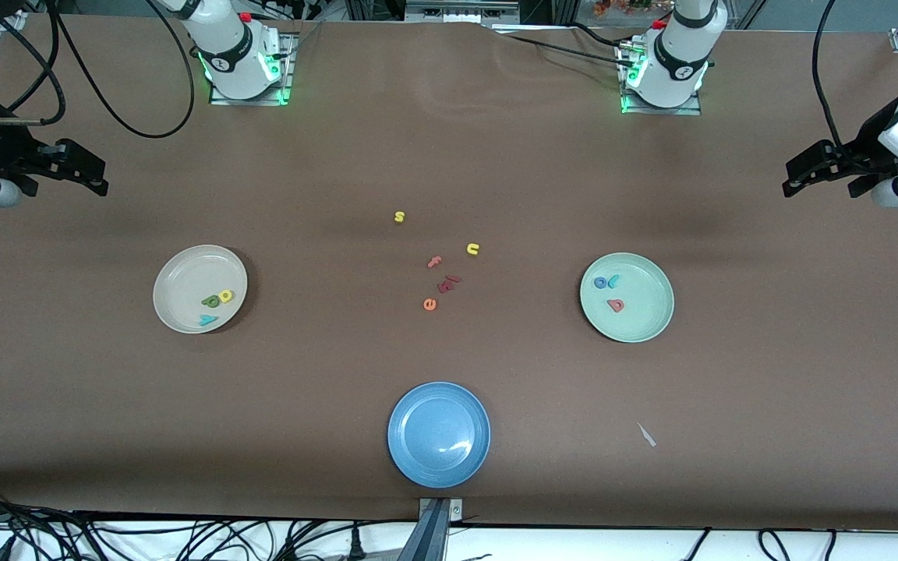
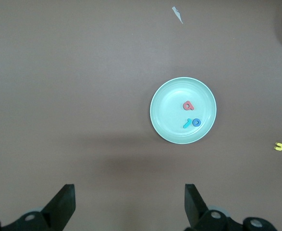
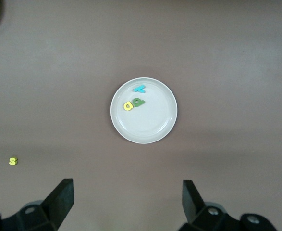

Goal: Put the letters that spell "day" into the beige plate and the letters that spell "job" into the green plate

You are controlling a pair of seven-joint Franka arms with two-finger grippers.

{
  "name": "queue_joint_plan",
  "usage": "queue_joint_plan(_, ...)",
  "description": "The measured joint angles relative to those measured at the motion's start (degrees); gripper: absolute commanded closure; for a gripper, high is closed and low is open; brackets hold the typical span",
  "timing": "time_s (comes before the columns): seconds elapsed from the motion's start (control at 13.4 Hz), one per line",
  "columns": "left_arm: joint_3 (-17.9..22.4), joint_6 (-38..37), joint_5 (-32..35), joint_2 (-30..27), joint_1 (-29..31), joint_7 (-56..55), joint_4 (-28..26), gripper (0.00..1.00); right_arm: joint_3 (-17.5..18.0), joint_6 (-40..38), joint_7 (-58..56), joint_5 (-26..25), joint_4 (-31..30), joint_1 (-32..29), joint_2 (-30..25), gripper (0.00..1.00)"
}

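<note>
Left claw (image 1: pixel 788 187) hangs with fingers spread and empty over the table's edge at the left arm's end; right claw (image 1: pixel 102 185) likewise spread and empty over the right arm's end. Both arms wait, pulled well back from the work. The beige plate (image 1: pixel 184 273) sits toward the right arm's end of the table and holds the green "d", yellow "a" and teal "y" (image 1: pixel 206 319), clustered at the part of the plate nearer the front camera, the d and a touching. The green plate (image 1: pixel 640 323) sits toward the left arm's end and holds the blue "o" (image 1: pixel 600 283), light-blue "j" (image 1: pixel 613 280) and salmon "b" (image 1: pixel 615 305). Judged from this, both words are already placed and nothing is left to fetch. Each plate lies ahead of its own arm's claw, toward the table's middle, and well apart from it. Loose letters remain mid-table between the plates: yellow "s" (image 1: pixel 399 216), yellow "u" (image 1: pixel 472 249), pink "f" (image 1: pixel 435 262), orange "e" (image 1: pixel 429 305). The blue plate (image 1: pixel 410 444) is nearest the front camera.
</note>
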Motion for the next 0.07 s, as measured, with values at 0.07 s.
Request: queue_joint_plan(0.07, 0.0, 0.0, 0.0, 0.0, 0.0, 0.0, 0.0, 0.0, 0.0, 0.0, 0.0, 0.0, 0.0, 0.0, 0.02, 0.0)
